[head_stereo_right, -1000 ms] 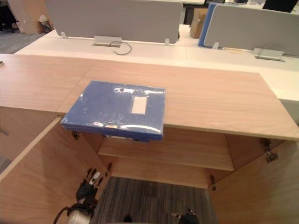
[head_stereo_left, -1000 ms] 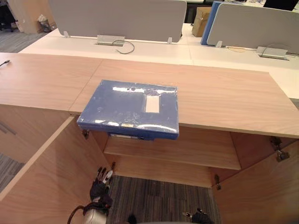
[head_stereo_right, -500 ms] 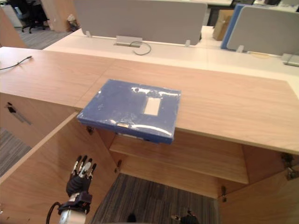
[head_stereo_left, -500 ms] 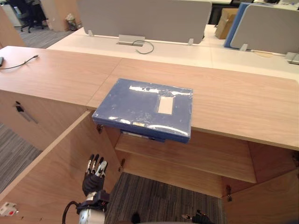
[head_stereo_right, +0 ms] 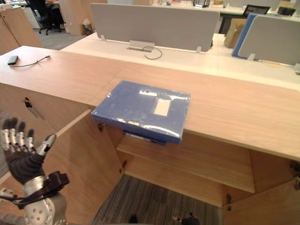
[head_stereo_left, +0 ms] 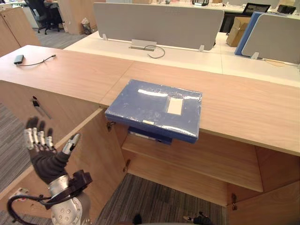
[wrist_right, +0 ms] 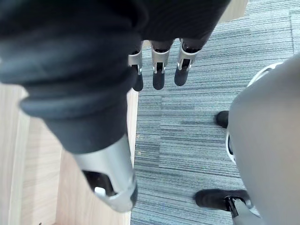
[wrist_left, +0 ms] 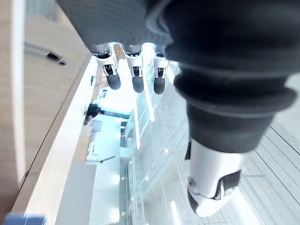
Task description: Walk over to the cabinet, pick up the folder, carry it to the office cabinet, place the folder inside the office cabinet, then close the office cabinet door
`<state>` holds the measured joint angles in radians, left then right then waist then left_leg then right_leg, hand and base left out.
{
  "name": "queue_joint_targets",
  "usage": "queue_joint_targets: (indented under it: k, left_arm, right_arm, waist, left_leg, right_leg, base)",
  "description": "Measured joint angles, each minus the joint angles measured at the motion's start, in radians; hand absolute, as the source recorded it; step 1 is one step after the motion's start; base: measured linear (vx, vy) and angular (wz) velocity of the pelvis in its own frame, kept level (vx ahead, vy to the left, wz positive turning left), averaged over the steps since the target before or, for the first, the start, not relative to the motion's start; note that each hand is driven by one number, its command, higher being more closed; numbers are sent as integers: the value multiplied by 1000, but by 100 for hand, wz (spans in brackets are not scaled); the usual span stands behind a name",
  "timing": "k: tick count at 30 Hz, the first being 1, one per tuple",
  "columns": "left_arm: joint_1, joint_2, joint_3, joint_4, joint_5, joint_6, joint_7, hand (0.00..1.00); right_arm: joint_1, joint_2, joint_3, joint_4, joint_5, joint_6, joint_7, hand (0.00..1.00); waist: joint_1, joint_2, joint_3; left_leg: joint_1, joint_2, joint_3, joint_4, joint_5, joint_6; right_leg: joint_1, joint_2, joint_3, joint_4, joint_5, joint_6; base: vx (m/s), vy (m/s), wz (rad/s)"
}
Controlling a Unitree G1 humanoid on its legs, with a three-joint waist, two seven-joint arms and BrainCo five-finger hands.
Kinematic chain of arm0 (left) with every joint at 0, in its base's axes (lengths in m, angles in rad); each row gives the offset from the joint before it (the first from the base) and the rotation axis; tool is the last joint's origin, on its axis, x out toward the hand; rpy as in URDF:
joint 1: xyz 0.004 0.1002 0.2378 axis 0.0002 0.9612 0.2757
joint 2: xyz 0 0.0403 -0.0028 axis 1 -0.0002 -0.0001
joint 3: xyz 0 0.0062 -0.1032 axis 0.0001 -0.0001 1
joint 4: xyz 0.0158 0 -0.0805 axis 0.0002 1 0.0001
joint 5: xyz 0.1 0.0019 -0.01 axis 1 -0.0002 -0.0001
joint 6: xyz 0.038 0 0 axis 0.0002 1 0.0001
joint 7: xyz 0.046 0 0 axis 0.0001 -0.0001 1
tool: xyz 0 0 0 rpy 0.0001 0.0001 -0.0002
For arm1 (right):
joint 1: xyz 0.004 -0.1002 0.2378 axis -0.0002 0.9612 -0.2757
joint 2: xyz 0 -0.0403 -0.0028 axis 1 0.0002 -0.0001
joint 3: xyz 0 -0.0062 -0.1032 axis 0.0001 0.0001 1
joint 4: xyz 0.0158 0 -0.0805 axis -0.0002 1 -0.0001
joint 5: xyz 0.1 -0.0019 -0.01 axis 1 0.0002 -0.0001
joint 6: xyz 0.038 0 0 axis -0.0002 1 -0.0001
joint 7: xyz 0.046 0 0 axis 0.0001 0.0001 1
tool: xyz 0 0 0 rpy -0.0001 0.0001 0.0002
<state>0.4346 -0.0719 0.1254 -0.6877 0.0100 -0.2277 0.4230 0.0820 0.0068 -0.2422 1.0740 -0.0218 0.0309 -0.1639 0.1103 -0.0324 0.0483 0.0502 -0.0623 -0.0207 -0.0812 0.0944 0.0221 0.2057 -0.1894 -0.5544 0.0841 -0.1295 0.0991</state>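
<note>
On the wooden cabinet top (head_stereo_left: 243, 110) you have the blue folder (head_stereo_left: 154, 108) lying flat, its near edge overhanging the open compartment (head_stereo_left: 197, 159). Your left hand (head_stereo_left: 43, 157) is raised beside the open door (head_stereo_left: 96, 154), fingers spread, empty. Your right hand (wrist_right: 158, 75) hangs over carpet (wrist_right: 197, 140), fingers seemingly relaxed.

Glossy, film-wrapped blue folder (head_stereo_left: 154, 108) on matt, smooth wood-grain cabinet top (head_stereo_left: 243, 110); rough grey striped carpet (wrist_right: 197, 140).

folder (head_stereo_left: 154, 108) lies on the cabinet top (head_stereo_left: 243, 108), overhanging its front edge above the shelf (head_stereo_left: 201, 159); left hand (head_stereo_left: 44, 161) at lower left.
</note>
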Motion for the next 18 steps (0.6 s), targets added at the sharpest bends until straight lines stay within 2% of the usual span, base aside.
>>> queue_joint_targets:
  k: [3, 6, 12, 18]
  left_arm:
    - [-24, 5, 15, -12, 164, 8, 97, 0]
    - [-60, 12, 11, -12, 300, 28, 155, 0]
    - [-118, 49, -88, 45, 569, 78, 177, 0]
    - [-149, 92, -136, 158, 720, 130, 175, 0]
  right_arm:
    - [-2, 4, 0, 0, -1, -10, -14, 0]
    - [-12, 7, 0, 16, -4, -15, -26, 0]
    - [-33, 1, 9, 68, -42, -17, -35, 0]
    - [-47, -6, 11, 100, -81, -16, -34, 0]
  waist:
    - [-3, -2, -7]
    - [-5, -6, -18]
    - [-6, -11, -30]
    - [-10, -11, -34]
  left_leg:
    - [-4, 0, -5, -4, 10, 8]
    - [-12, 0, -4, -3, 12, 9]
    - [-11, 13, 15, -3, 11, 6]
    - [-10, 29, 30, -1, 9, 1]
  right_leg:
    - [-5, 2, -2, -2, 0, 0]
    - [-13, 4, 0, -5, 1, -1]
    - [-14, 19, 21, -27, 10, -6]
    - [-18, 34, 43, -33, 13, -12]
  base:
    - [-11, 3, 4]
    - [0, 0, 0]
    - [-8, -10, -10]
    - [-25, -24, -10]
